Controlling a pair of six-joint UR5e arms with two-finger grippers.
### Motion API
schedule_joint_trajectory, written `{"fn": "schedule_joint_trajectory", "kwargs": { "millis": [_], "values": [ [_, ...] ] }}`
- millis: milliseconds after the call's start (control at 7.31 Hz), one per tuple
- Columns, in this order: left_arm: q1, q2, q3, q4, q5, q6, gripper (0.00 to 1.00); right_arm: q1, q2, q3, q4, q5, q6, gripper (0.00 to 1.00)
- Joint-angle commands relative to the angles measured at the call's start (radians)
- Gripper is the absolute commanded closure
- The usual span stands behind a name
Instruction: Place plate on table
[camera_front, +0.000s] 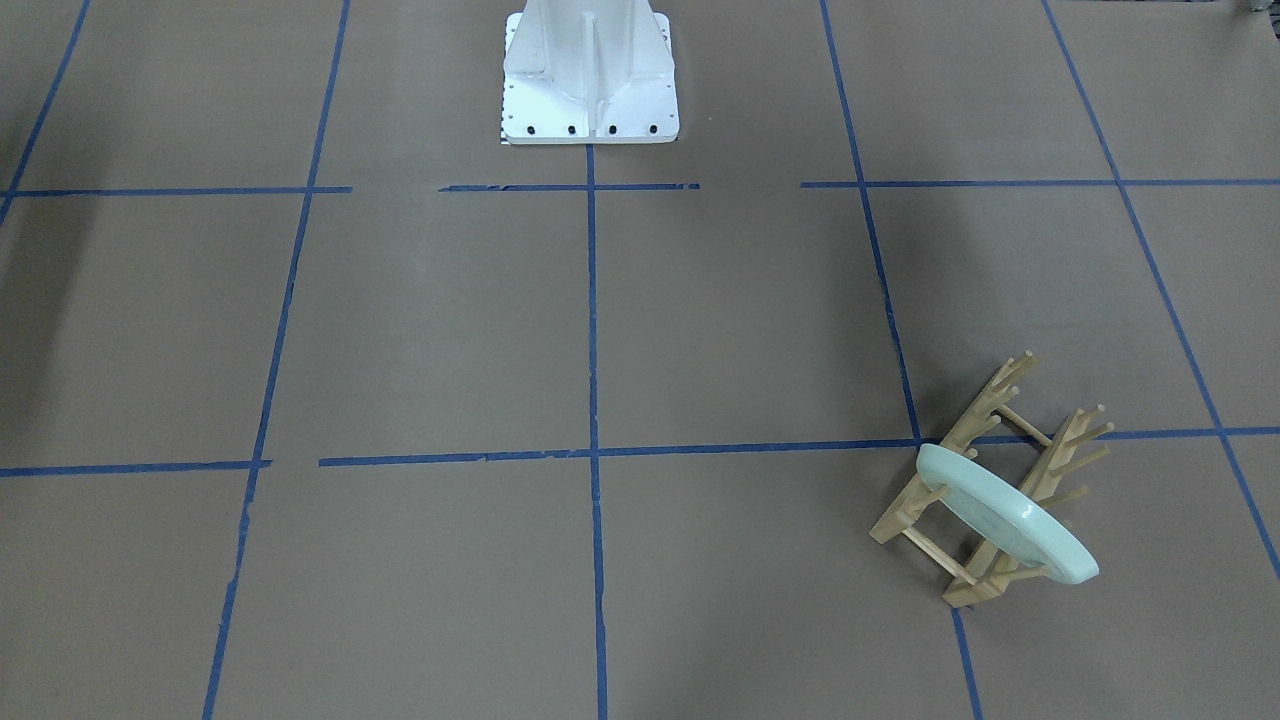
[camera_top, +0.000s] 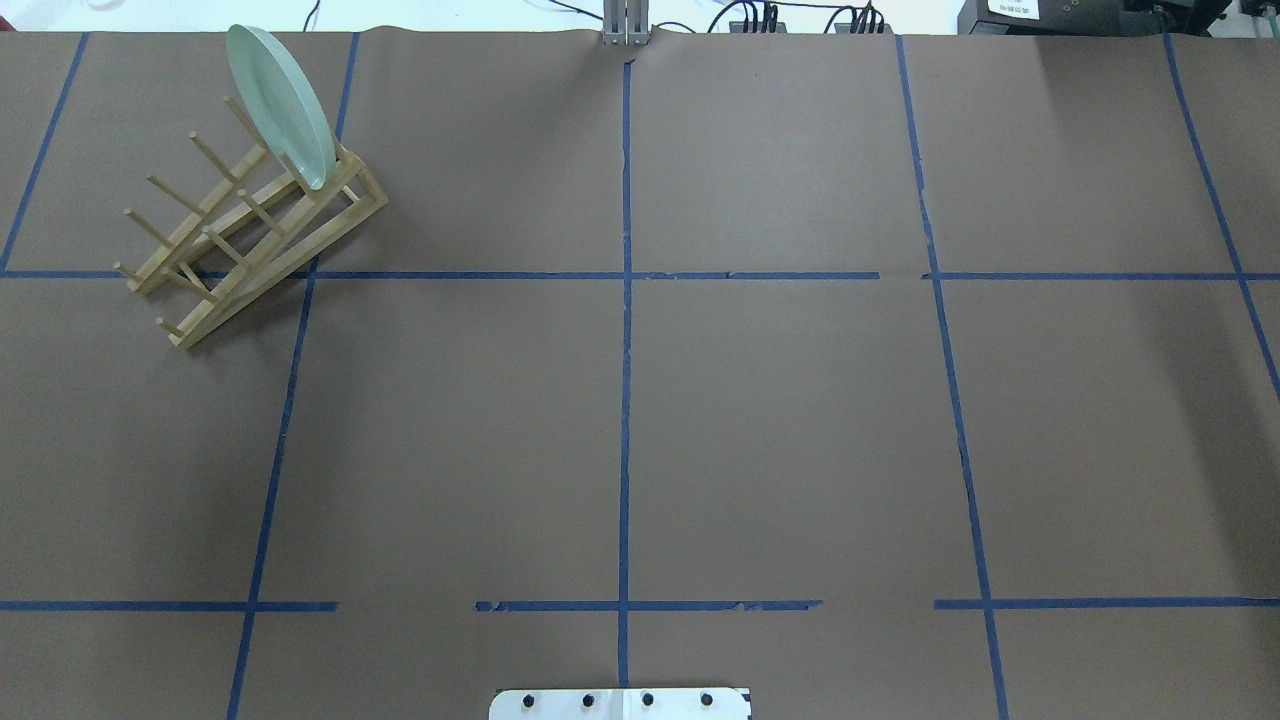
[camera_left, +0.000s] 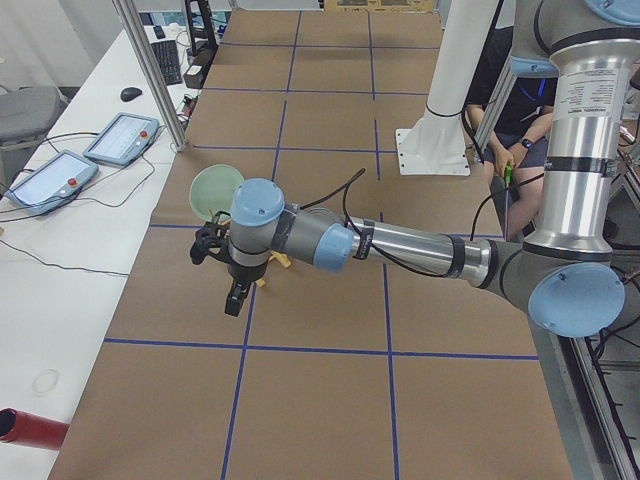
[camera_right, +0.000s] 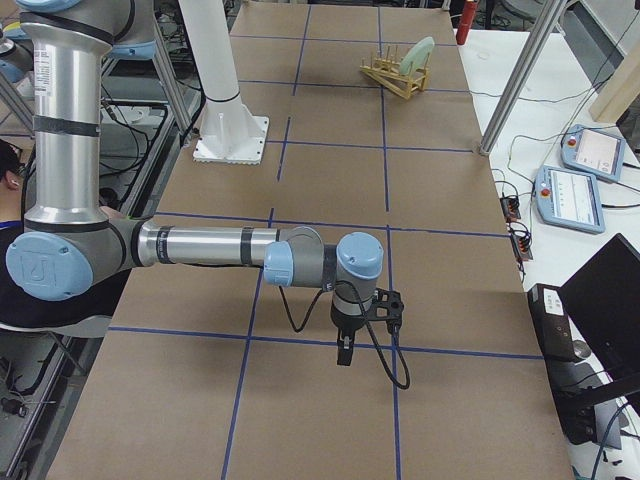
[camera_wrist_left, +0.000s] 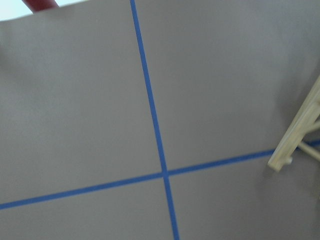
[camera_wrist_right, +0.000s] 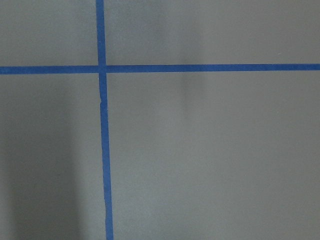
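The pale mint-green plate (camera_front: 1005, 515) stands on edge in the end slot of a wooden peg rack (camera_front: 1000, 440), at the far left of the table (camera_top: 780, 420) in the overhead view, where the plate (camera_top: 280, 105) leans in the rack (camera_top: 250, 230). My left gripper (camera_left: 234, 303) hangs above the table on the near side of the plate (camera_left: 213, 188), fingers pointing down; it is open. My right gripper (camera_right: 345, 355) hangs over the table far from the plate (camera_right: 418, 52); it is open. The left wrist view shows a rack corner (camera_wrist_left: 300, 130).
The white robot base (camera_front: 590, 75) stands at the table's robot-side edge. Two control tablets (camera_left: 120, 138) and a metal post (camera_left: 150, 70) stand beside the table. A red cylinder (camera_left: 30, 428) lies off the table's edge. A person (camera_left: 510, 120) stands behind the robot.
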Motion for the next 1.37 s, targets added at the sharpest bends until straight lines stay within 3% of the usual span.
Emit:
{"fn": "schedule_joint_trajectory", "kwargs": {
  "millis": [0,274,547,684,958,1232],
  "values": [
    [0.008,-0.122,0.019,-0.072,-0.002,-0.450,0.00,0.000,0.000,0.000,0.000,0.000,-0.001,0.00],
    [0.071,-0.123,0.054,-0.430,-0.001,-1.043,0.00,0.000,0.000,0.000,0.000,0.000,0.001,0.00],
    [0.129,-0.195,0.188,-0.760,-0.001,-1.464,0.00,0.000,0.000,0.000,0.000,0.000,-0.001,0.00],
    [0.202,-0.221,0.212,-0.821,0.005,-1.559,0.00,0.000,0.000,0.000,0.000,0.000,0.001,0.00],
    [0.328,-0.316,0.243,-0.814,0.018,-1.618,0.00,0.000,0.000,0.000,0.000,0.000,-0.001,0.00],
    [0.399,-0.384,0.308,-0.818,0.165,-1.658,0.00,0.000,0.000,0.000,0.000,0.000,0.001,0.00]
  ]
}}
